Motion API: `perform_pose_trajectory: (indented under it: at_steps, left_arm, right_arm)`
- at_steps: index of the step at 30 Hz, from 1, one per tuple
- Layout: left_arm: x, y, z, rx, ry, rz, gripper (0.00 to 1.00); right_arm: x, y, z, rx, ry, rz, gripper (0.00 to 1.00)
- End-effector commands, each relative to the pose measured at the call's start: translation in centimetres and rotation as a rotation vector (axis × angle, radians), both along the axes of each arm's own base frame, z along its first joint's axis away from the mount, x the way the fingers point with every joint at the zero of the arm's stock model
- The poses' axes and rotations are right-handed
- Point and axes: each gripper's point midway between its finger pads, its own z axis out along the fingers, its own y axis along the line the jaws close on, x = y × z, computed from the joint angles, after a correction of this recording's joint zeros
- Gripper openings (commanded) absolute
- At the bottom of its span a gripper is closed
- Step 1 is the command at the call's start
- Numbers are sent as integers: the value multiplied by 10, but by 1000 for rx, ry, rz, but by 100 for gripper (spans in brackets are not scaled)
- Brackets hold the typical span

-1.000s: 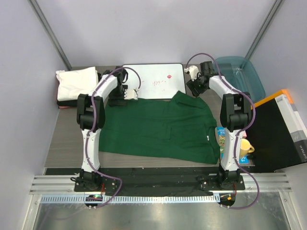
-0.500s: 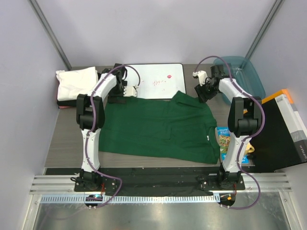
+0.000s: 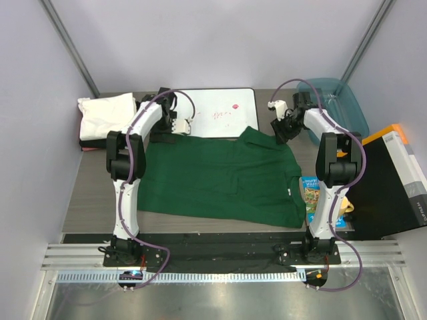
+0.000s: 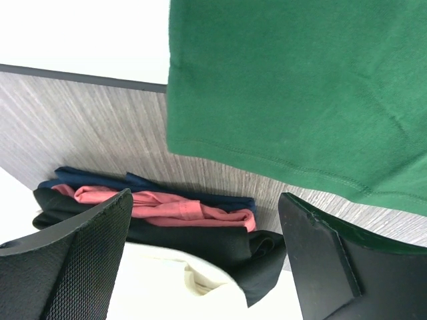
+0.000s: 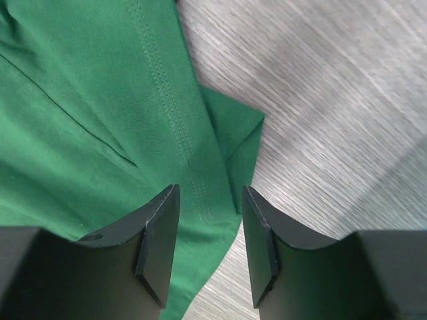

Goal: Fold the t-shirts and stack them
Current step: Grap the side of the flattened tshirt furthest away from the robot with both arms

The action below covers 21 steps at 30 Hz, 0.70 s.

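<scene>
Grey table (image 3: pixel 93 187): right gripper (image 5: pixel 210 200), jaws narrow and empty, hangs over a corner of the green t-shirt (image 5: pixel 80 100); left gripper (image 4: pixel 203 207) gapes wide. Closing off-hem could pinch nothing.

Top view high overhead, wrist views close, downward — all share green shirt (image 3: pixel 220 177)

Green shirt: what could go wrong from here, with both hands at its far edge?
The right hand hangs over a sleeve corner of the green shirt; closing there may pinch only the hem and slip. The left hand, wide open, is near the folded stack and might snag it instead.
</scene>
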Motion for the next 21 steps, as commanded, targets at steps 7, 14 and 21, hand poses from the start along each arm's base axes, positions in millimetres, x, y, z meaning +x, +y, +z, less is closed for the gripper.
perform_pose_trajectory:
  at_steps: [7,14,21]
  left_arm:
    - [18,1,25,-3,-83,-13,90]
    - [23,1,28,-4,-99,-19,90]
    - [25,1,21,-3,-92,-20,90]
  right_arm:
    - [0,1,-14,-7,17,37,46]
    - [-4,1,-21,-8,37,51,25]
    - [4,-3,-5,-35,-3,55,8]
